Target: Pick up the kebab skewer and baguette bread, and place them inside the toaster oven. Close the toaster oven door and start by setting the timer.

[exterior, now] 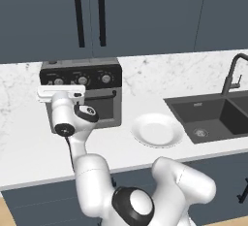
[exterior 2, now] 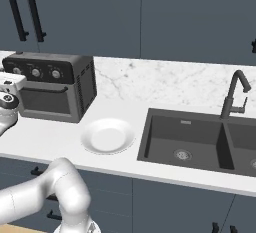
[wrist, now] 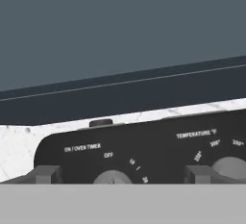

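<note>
The toaster oven (exterior: 81, 91) stands on the white marble counter (exterior: 29, 137), back against the wall under the dark blue-grey upper cabinets (exterior: 121, 11). It is a boxy dark grey unit with a black control panel along its top front carrying three round silver knobs (exterior: 82, 80), and ribbed vents on its side in the right base view. The toaster oven door (exterior 2: 46, 100) is upright and shut, a dark rectangle with a dark glass window and a black bar handle across its top.

In the hand view the panel fills the lower part: white lettering reads "ON / OVEN TIMER" with "OFF" and minute marks around the timer knob (wrist: 113, 177), and "TEMPERATURE °F" over a second knob (wrist: 230, 168) to the side. The gripper (wrist: 122, 175) sits just in front of this panel with its two dark fingertips (wrist: 47, 174) wide apart, one on either side of the timer knob, gripping nothing. In the left base view the white hand covers the left part of the oven's door.

A white round plate (exterior: 157, 129) lies on the counter just to the side of the oven, between it and the dark sink (exterior: 215, 116) with its black tap (exterior: 232, 74)
</note>
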